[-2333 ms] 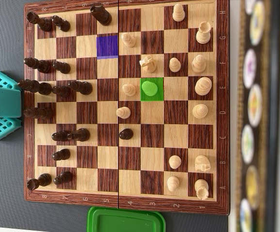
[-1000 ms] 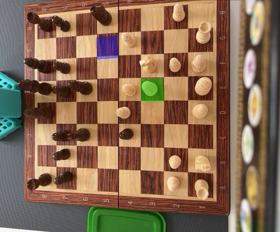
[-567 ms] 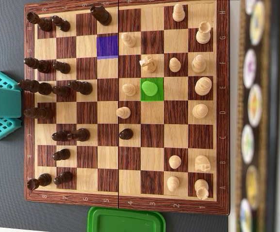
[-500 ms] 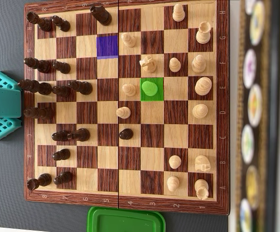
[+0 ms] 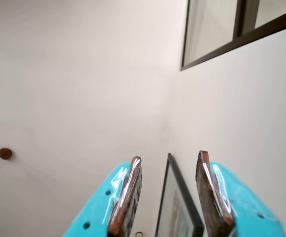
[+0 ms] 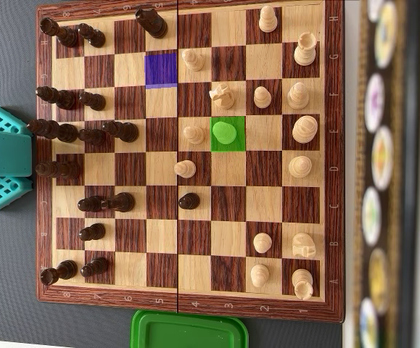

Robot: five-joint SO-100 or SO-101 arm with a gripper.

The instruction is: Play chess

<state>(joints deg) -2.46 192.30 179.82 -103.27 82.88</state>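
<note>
Gripper [image 5: 171, 195] raised off the board, fingers apart and empty.

In the wrist view the turquoise fingers [image 5: 128, 195] point up at a pale wall, with a picture frame [image 5: 175, 207] showing in the gap between them and a window [image 5: 222, 29] at one o'clock. In the overhead view the chessboard [image 6: 188, 301] fills the picture: dark pieces [image 6: 93, 134] crowd the nine o'clock side, light pieces [image 6: 300, 130] the three o'clock side. A green-tinted square [image 6: 228, 134] holds a pawn near the centre (a purple-tinted square [image 6: 160, 70] lies at eleven o'clock). The arm's turquoise base [image 6: 3, 156] sits at nine o'clock, a green lid [image 6: 188, 330] at six.
</note>
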